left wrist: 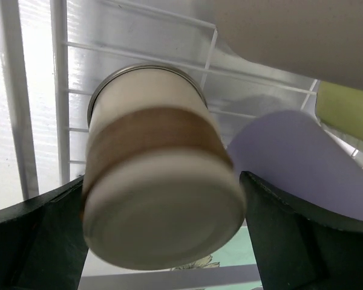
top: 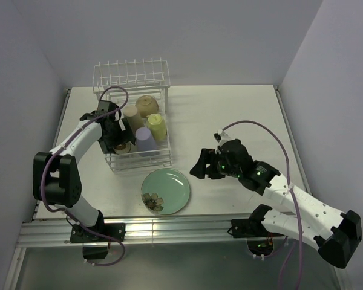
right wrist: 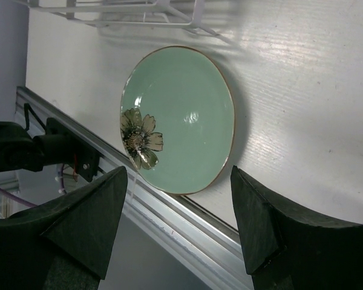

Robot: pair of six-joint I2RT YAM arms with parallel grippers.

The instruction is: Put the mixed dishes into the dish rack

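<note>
Cups (top: 146,124) crowd the dish rack (top: 132,67) overhead. Your left gripper (top: 117,136) reaches into its near-left corner, and your right gripper (top: 201,169) hovers right of the mint-green plate (top: 169,184) on the table (top: 242,115). Left wrist: fingers (left wrist: 24,241) flank the small cream cup (left wrist: 157,181); you cannot tell whether they grip it. Right wrist: fingers (right wrist: 72,229) spread wide, empty.

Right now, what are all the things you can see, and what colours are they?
dish rack: one, white wire, left side of table
tan cup: one, tan, in the rack
bowl: one, cream, in the rack
mug: one, yellow-green, in the rack
lavender cup: one, lavender, in the rack
small cup: one, cream with tan band, in the rack, between left fingers
plate: one, mint green with flower, on the table before the rack
table: one, white, under everything
left fingers: two, black, inside the rack
right fingers: two, black, open, beside the plate
</note>
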